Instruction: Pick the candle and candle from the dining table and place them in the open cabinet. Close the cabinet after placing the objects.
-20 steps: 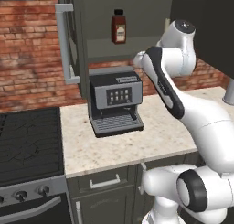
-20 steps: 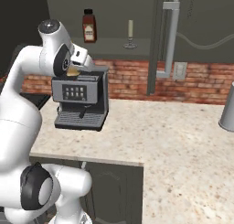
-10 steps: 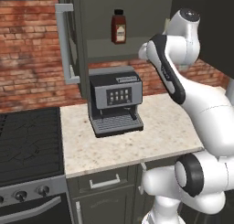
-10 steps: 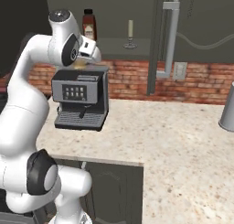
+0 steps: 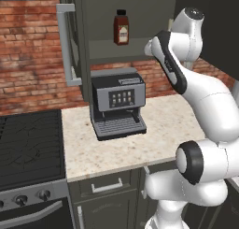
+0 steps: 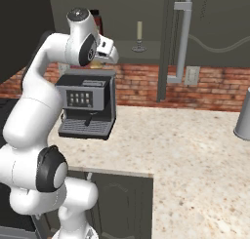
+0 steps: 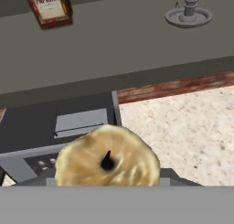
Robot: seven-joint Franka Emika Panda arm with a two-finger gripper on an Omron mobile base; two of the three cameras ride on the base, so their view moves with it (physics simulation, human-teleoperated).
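Observation:
My gripper is shut on the squat yellowish-tan candle, which is held just above the coffee machine and in front of the open cabinet's shelf. The slim beige stick candle stands upright on its round grey base on that shelf, to the right of my hand. The cabinet door with its long silver handle stands open. The dining table is out of view.
A paprika bottle stands on the shelf's left part. A black coffee machine sits on the speckled counter under the shelf. A stove lies to the left, and a metal cup at the far right.
The arm has lifted the hand and the squat candle up from beside the coffee machine's top and carried them toward the shelf edge. Nothing else has moved.

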